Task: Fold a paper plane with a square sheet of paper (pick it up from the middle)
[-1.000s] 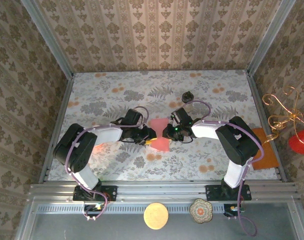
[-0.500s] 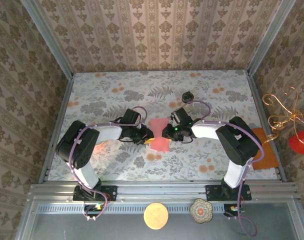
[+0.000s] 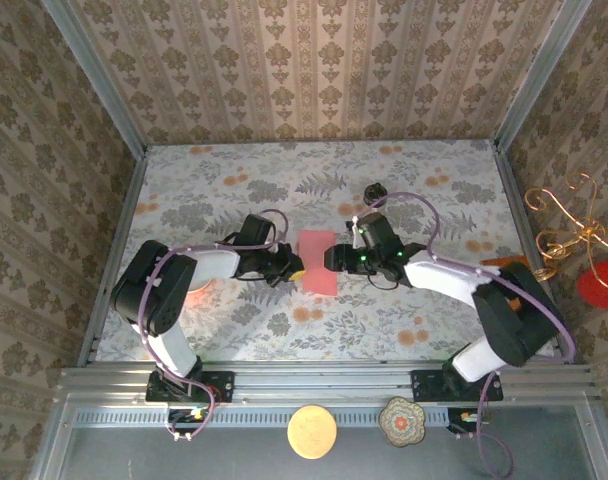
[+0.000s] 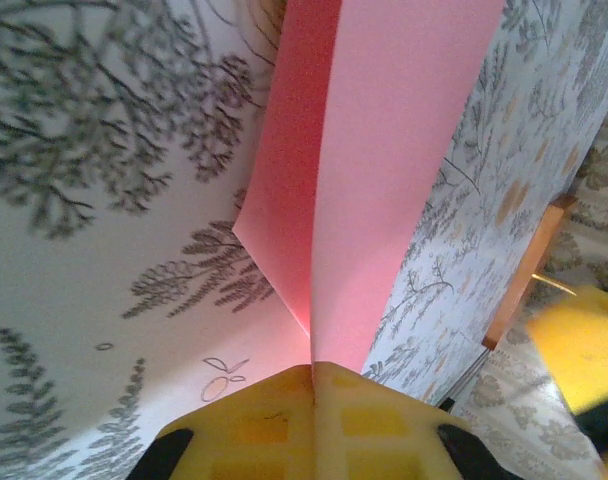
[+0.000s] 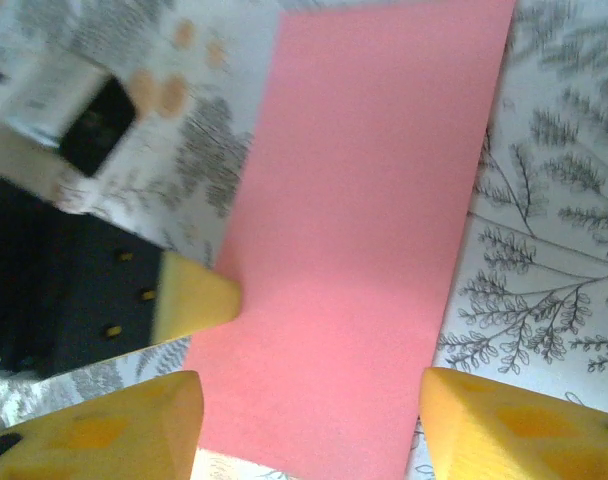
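Note:
The square sheet of paper (image 3: 317,262) is salmon pink and lies folded over as a narrow rectangle at the table's middle, not in the shape of a paper plane. My left gripper (image 3: 296,269) is shut on its left edge. In the left wrist view two pink layers (image 4: 384,150) spread away from the closed yellow fingertips (image 4: 274,420). My right gripper (image 3: 333,259) stands open at the sheet's right edge, touching nothing. In the right wrist view its fingers (image 5: 94,430) flank the near end of the paper (image 5: 364,220), and the left arm's yellow fingertip (image 5: 196,300) presses the left edge.
A small dark-lidded jar (image 3: 375,192) stands behind the right arm. An orange sheet (image 3: 491,263) peeks out by the right arm's elbow, and its edge (image 4: 529,270) shows in the left wrist view. Patterned walls close off the table on three sides.
My right gripper opened, let go of the paper and rose. My left gripper closed on the sheet's left edge. The paper stayed a rectangle.

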{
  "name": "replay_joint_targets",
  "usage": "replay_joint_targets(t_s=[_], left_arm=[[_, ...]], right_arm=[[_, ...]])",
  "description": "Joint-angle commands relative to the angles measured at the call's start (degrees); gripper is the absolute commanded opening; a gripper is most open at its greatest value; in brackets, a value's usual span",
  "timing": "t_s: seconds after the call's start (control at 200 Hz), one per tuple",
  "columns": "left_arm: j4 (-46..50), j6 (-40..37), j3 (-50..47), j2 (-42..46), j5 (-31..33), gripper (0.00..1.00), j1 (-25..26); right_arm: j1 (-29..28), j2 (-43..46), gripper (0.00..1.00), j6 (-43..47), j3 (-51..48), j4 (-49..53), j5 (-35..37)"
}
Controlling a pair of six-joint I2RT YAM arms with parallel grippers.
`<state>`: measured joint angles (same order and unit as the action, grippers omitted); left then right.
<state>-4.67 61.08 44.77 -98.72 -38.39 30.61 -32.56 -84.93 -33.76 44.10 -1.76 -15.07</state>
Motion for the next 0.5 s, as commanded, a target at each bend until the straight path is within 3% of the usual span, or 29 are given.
replay_joint_targets(t_s=[0.0, 0.215, 0.365, 0.495], left_arm=[[-1.16, 2.81, -1.09, 2.07, -0.28, 0.06, -1.14], [-0.96, 4.82, -1.1, 2.83, 0.07, 0.07, -2.05], [-0.79, 5.41, -1.19, 2.83, 0.25, 0.07, -2.05], [-0.78, 5.7, -1.37, 2.83, 0.43, 0.07, -2.04]], right_arm=[[-2.6, 3.34, 0.63, 8.92, -2.7, -3.63, 4.21], [-9.71, 2.86, 0.61, 19.04, -4.39, -9.31, 11.04], [-13.38, 0.47, 0.68, 24.8, -5.86, -15.43, 12.5], [-16.02, -2.95, 0.74, 31.2, -4.5, -14.78, 13.09]])
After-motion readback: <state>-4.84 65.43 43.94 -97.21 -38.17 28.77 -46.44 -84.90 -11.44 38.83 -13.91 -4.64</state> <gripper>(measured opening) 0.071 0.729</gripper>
